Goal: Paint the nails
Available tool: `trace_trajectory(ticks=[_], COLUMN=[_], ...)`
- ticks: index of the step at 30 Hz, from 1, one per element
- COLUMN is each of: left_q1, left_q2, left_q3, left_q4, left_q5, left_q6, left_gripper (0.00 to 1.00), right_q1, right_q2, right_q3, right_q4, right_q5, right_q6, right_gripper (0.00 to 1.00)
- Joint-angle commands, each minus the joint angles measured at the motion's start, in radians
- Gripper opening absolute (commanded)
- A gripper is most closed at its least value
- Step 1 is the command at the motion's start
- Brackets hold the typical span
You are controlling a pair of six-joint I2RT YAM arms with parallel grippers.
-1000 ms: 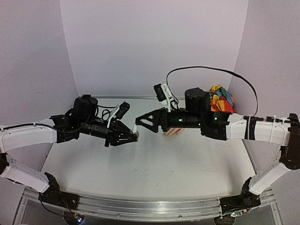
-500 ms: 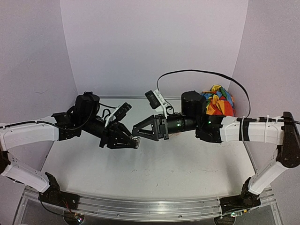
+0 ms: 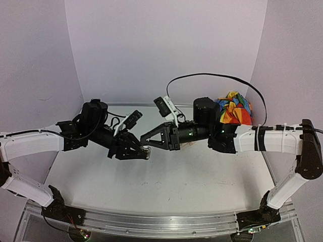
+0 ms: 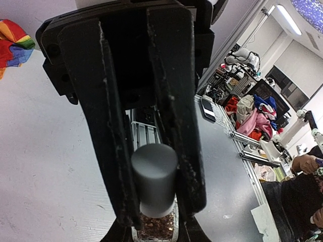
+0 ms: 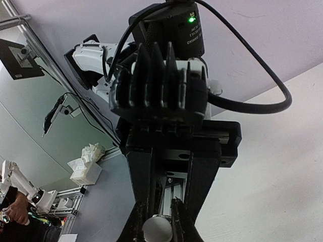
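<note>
Lilac walls (image 3: 161, 50) ring the white tabletop (image 3: 166, 186). Your left hand (image 3: 145, 153) clamps the polish bottle (image 4: 154, 227); your right hand (image 3: 145, 138) pinches its white cap (image 5: 157, 228). Your right arm (image 3: 262, 138) hides the nails, so their direction can't be told. Only the rainbow sleeve (image 3: 233, 112) shows behind.

Even, soft light with faint shadows; the overhead view bows at its edges, wrist-view foregrounds slightly blurred

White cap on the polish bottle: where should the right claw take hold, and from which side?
Pinch the white cap on its round sides, coming level from the right. It sticks up out of the left claw, which clamps the polish bottle below.
</note>
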Motion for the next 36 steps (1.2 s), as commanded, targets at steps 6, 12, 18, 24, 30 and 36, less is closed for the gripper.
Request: trace_trajectory(ticks=[6,12,18,24,30,36], left_q1=[-0.005,-0.008,-0.013,-0.013,-0.013,-0.011], left_q2=[-0.091,-0.068,-0.040,-0.053,-0.086,-0.253], left_q3=[-0.052,-0.021,0.000,-0.028,-0.058,-0.142], left_q4=[0.031,-0.055,-0.057,-0.057,-0.055,-0.055], left_q5=[-1.015,-1.243,-1.100,-0.926,-0.813,-0.881], left_q6=[-0.017,-0.011,0.033,0.018,-0.008,-0.011], left_gripper=[0.00,0.00,0.00,0.20,0.83,0.90], right_q1=[0.067,0.261,0.258,0.230,0.142,0.118], right_q2=[-0.021,0.092,0.110,0.073,-0.044,-0.141], right_q3=[0.020,0.205,0.220,0.184,-0.001,-0.249], right_q4=[-0.083,-0.397,-0.342,-0.286,-0.204,-0.055], right_q5=[0.508,1.208,1.133,1.062,1.051,0.961], right_q6=[0.033,0.133,0.077,0.021,-0.021,-0.210], right_gripper=[0.00,0.00,0.00,0.00,0.00,0.00])
